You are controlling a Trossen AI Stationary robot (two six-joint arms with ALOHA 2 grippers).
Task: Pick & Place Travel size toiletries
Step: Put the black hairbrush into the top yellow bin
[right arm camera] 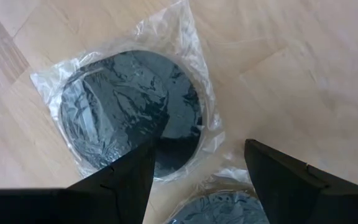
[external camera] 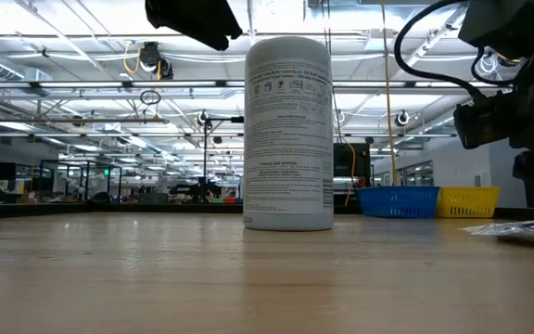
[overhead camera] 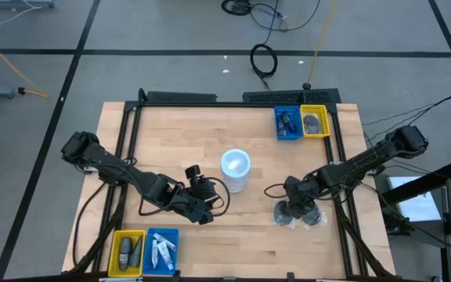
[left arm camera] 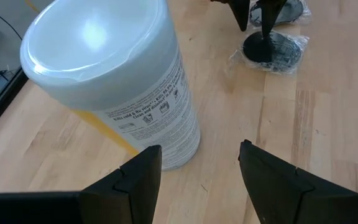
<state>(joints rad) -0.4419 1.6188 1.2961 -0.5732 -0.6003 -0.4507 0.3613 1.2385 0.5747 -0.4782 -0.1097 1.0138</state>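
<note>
Near-left trays (overhead camera: 145, 251): I am seeing a yellow and a blue tray at the counter's (overhead camera: 210, 133) near-left edge, each holding small toiletries.
Left claw (overhead camera: 204, 210): I am holding it parted and empty, just beside the white cylinder (overhead camera: 236, 169).
Left-side risk: I am judging that any swing toward centre could topple the cylinder; open counter lies behind me.
Right claw (right arm camera: 197, 163): I am hovering it spread wide, gripping nothing, directly over a bagged dark disc (right arm camera: 131, 112).
Disc location: two wrapped discs are lying flat, near the right edge, a second disc (right arm camera: 225, 211) just beside the first.
Right-side risk: I am judging the slick wrap may slip, or the claw may catch both bags.
Far-right trays (overhead camera: 301, 123): I am noting clear counter between the discs and them.
</note>
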